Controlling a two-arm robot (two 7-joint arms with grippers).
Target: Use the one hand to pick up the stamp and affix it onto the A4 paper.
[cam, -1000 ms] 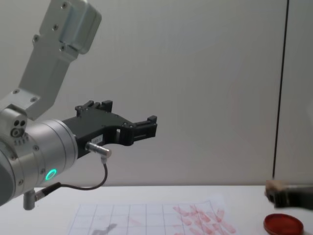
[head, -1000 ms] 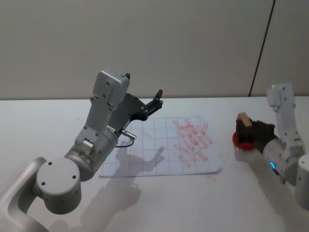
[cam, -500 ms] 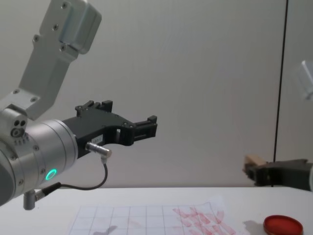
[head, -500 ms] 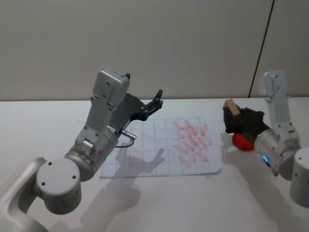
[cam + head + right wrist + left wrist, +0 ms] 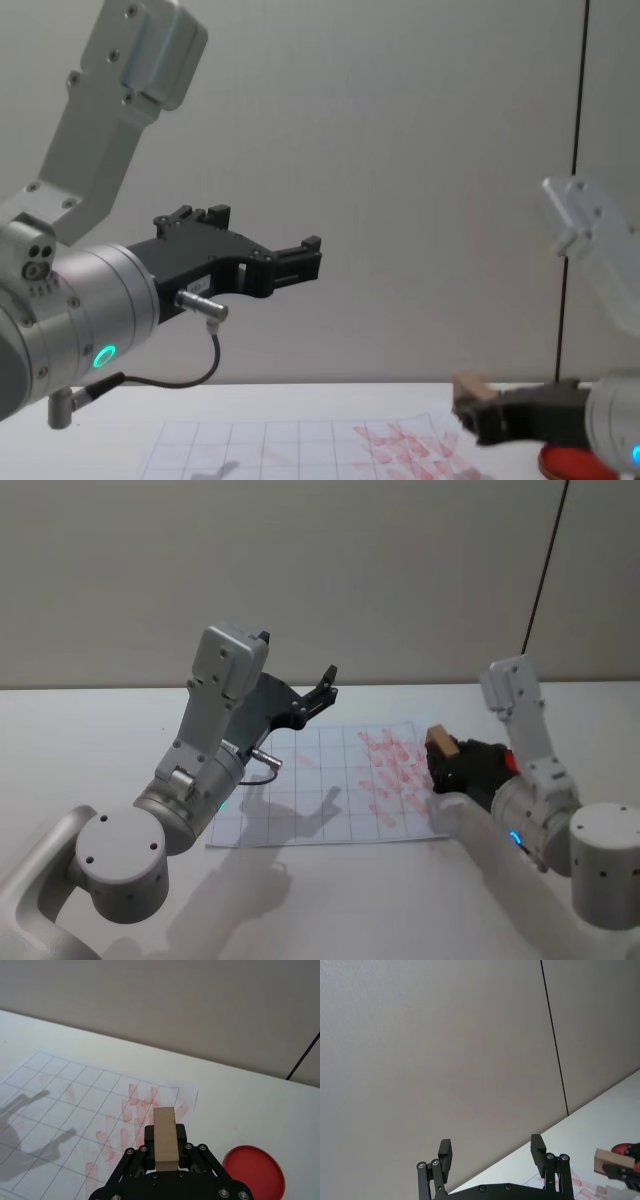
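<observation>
Head view downward, chest view level, both on the A4 paper [image 5: 335, 765].

The right gripper [image 5: 446, 763] — stamp [image 5: 441, 744] clamped — has swung off the ink pad [image 5: 253, 1172] over the A4 paper [image 5: 330, 780].

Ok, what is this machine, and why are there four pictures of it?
It is a robot with two arms. Each arm ends in a black tool with two fingers, like a pincer. One picture looks down from the robot's head and one looks across from its chest. Two come from small cameras on its wrists.

On the white table lies a paper with a grid and many red stamp marks. Near it sits a round red ink pad.

The right tool grips a small wooden stamp, held in the air by the marked side of the paper. The left tool is open, holds nothing and hangs high above the table.
</observation>
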